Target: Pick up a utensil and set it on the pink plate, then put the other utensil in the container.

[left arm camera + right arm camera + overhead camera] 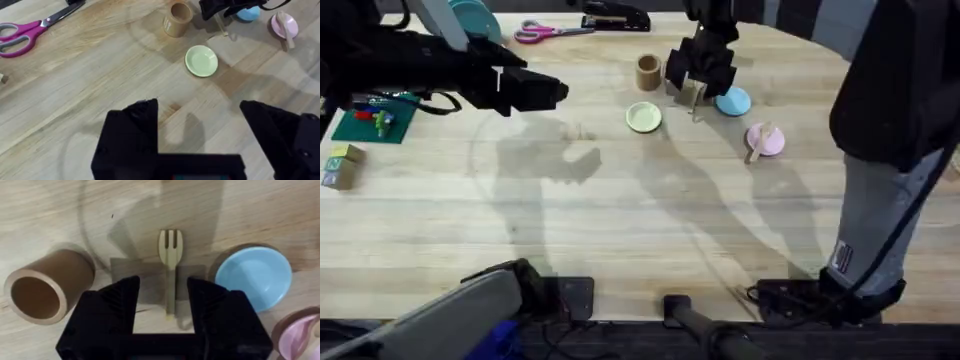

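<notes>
Right gripper [162,305] open, astride wooden fork [170,255], nothing held; left gripper [200,130] open, empty. Risk: fork lies flat, fingers may skid off; brown cup [47,287] close, may tip.

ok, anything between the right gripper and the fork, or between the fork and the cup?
Nothing visible. The right gripper is open directly over the fork, whose handle lies between its fingers. The container stands beside the fork with only bare table between them. The blue plate sits on the fork's other side.
</notes>
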{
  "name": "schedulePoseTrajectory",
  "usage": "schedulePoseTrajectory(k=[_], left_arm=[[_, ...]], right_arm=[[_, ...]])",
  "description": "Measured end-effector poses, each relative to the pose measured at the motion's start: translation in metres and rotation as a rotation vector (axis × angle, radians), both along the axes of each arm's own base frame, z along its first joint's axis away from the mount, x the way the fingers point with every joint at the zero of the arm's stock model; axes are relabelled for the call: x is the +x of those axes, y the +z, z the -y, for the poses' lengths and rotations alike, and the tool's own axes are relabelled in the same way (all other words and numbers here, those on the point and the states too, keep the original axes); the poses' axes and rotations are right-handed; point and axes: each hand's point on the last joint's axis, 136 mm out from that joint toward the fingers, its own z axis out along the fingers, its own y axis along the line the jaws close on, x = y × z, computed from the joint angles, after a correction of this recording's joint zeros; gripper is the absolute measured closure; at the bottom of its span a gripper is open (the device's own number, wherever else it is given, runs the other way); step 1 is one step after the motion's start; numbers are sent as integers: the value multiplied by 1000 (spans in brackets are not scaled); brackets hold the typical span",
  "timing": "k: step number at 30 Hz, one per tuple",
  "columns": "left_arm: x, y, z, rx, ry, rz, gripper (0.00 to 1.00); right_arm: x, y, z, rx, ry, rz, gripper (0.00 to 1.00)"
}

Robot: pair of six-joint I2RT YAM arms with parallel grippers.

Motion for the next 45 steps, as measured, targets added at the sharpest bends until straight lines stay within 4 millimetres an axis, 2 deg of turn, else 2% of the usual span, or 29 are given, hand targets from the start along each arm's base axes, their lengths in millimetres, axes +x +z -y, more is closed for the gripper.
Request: schedulePoseTrajectory(k=[4, 10, 21, 33, 45], left_arm=[[0, 0, 0, 0, 0, 0, 6], [0, 0, 0, 0, 0, 0, 5], [0, 0, 0, -1, 0, -3, 5], [0, 0, 0, -1, 0, -2, 7], [0, 0, 0, -1, 0, -3, 6]], right_arm=[[2, 0, 2, -14, -4, 8, 465], [4, -5, 3, -30, -5, 10, 475], [4, -5, 10, -63, -8, 13, 946], [5, -4, 11, -68, 14, 13, 968], [6, 4, 9, -94, 168, 18, 970]])
